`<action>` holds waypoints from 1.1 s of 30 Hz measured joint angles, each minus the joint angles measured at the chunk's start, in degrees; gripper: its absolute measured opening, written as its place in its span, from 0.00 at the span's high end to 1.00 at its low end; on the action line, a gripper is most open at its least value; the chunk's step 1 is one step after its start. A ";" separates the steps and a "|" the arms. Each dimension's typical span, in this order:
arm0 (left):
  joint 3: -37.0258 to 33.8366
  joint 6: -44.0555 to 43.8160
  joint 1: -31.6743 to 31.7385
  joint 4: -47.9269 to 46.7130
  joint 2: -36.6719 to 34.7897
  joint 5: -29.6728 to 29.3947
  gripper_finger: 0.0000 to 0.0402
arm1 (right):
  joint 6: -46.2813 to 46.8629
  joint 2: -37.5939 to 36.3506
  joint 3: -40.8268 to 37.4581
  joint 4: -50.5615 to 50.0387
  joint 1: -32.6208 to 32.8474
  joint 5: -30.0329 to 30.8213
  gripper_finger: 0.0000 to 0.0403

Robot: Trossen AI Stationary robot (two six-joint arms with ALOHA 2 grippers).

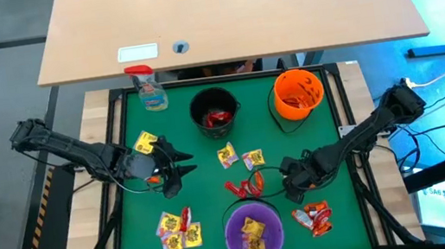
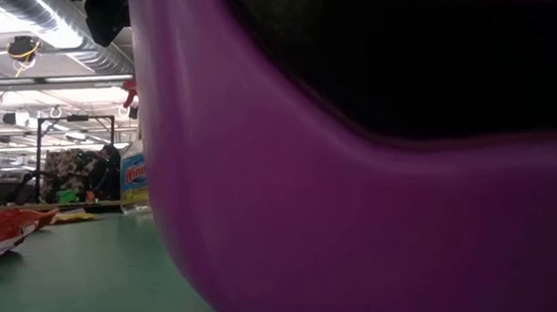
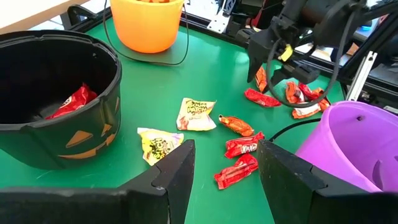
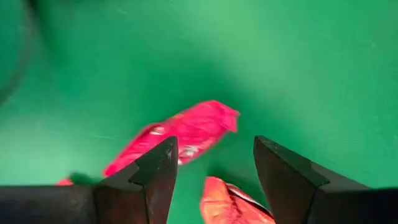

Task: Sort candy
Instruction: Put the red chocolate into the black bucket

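Candy lies on the green mat [image 1: 205, 184]: yellow packets [image 1: 227, 153] and red ones [image 1: 244, 187] mid-table, a yellow and red heap [image 1: 178, 229] near left, a red and orange heap [image 1: 312, 218] near right. My right gripper [image 1: 291, 188] points down, open, just above a red packet [image 4: 186, 134] and an orange-red one [image 4: 233, 202], touching neither. My left gripper [image 1: 178, 167] hangs open left of centre, raised and slanting toward the middle packets [image 3: 241, 147]. A red packet [image 3: 74, 101] lies in the black bowl [image 1: 215, 112].
An orange bowl [image 1: 298, 94] with candy stands far right. A purple bowl [image 1: 253, 232] holding two yellow packets stands at the near edge and fills the low view [image 2: 359, 170]. A spray bottle [image 1: 147, 87] stands at the far left. A wooden table [image 1: 224, 11] lies beyond.
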 joint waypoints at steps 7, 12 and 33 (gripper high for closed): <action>0.00 0.01 0.00 0.00 0.00 0.00 0.59 | 3.83 -0.17 -6.70 12.89 -0.02 -1.46 0.48; -0.02 0.00 0.02 0.00 0.00 0.00 0.59 | 4.78 -0.15 -8.37 18.50 -0.02 -1.46 0.48; -0.02 3.10 0.01 0.00 0.00 -0.10 0.59 | 9.65 -0.20 -8.50 20.58 -0.02 -1.94 0.48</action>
